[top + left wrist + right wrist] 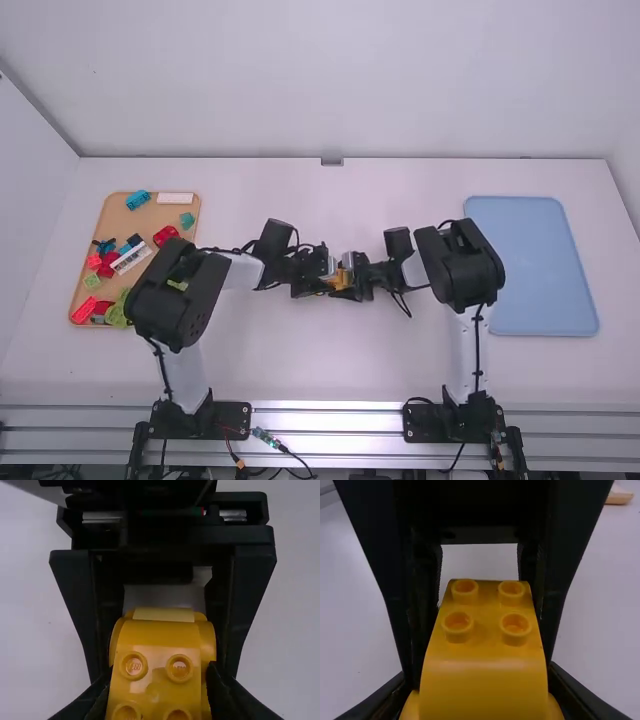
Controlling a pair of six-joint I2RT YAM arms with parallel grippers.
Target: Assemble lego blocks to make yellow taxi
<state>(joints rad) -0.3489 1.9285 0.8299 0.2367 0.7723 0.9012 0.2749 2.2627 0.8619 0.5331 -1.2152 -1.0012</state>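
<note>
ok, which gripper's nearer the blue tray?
Right. The right gripper is at the yellow block's tray-facing side, left of the blue tray; the left gripper is at the block's opposite side, farther away.

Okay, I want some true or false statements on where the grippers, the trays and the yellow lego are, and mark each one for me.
1. Both grippers, left and right, are at the yellow lego. True.
2. The blue tray lies on the robot's left. False: it lies on the robot's right.
3. Loose red pieces lie on the tan tray. True.
4. The yellow lego is smooth, without studs. False: studs stand up from it.
5. The yellow lego sits on the blue tray. False: it is between the two grippers.
</note>
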